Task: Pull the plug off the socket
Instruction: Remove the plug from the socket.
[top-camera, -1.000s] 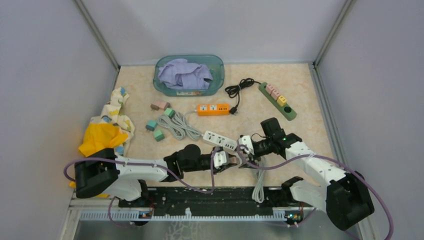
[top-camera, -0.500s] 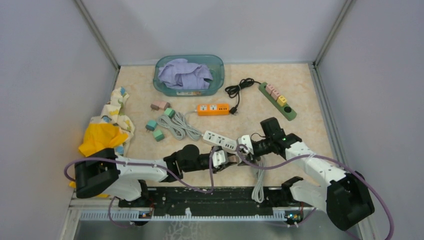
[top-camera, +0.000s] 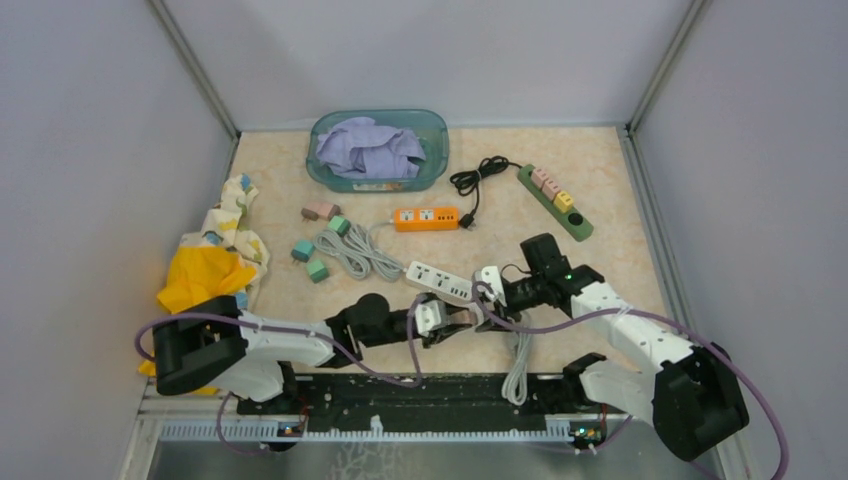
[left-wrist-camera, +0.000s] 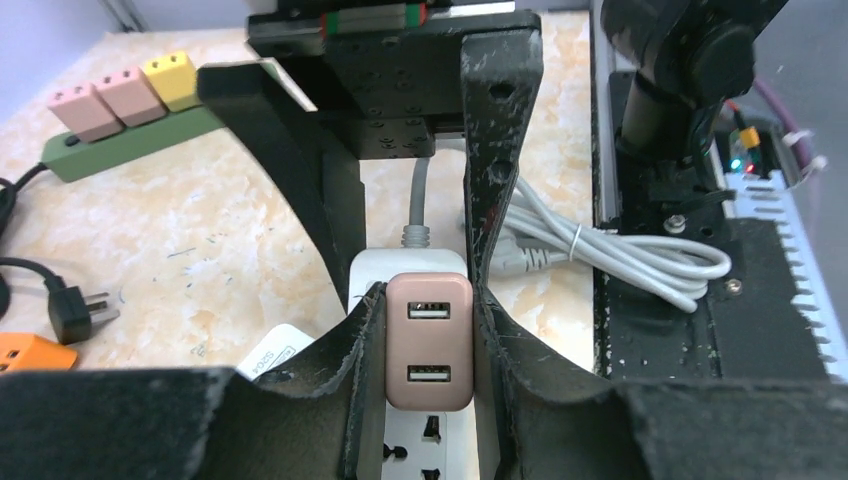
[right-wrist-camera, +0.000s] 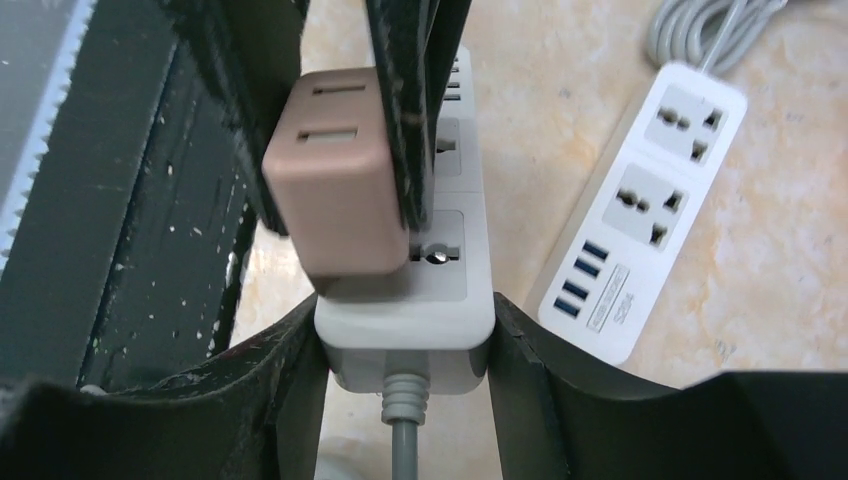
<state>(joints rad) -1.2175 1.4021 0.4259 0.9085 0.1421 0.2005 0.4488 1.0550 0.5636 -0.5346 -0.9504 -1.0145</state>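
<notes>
Right now the plug (left-wrist-camera: 429, 340), a pink block, is being held just off the end socket of a white strip (right-wrist-camera: 440, 270), near the front of the table (top-camera: 600, 200) and between the two arms. Its base is looking clear of the strip's face with socket holes showing beside it, so I am judging that it is already out.

The left gripper (left-wrist-camera: 427, 300) is clamping the plug, its fingers pressing flat on the two pink sides. The right gripper (right-wrist-camera: 403, 315) is facing it from the other end and pinching the strip just by the cord (right-wrist-camera: 400, 420), one finger touching each long side.

So both holds are looking set, and the pull itself is done: what is remaining is moving the plug away and letting it go while the strip is being held down.

A second strip (right-wrist-camera: 640, 210) is lying just beside the first. A bundled grey cable (left-wrist-camera: 620, 260) is resting near the front rail. Farther back an orange strip (top-camera: 427, 218), a green strip (top-camera: 555, 202) carrying coloured plugs and a tub (top-camera: 440, 135) of cloth are lying well apart from the work.
</notes>
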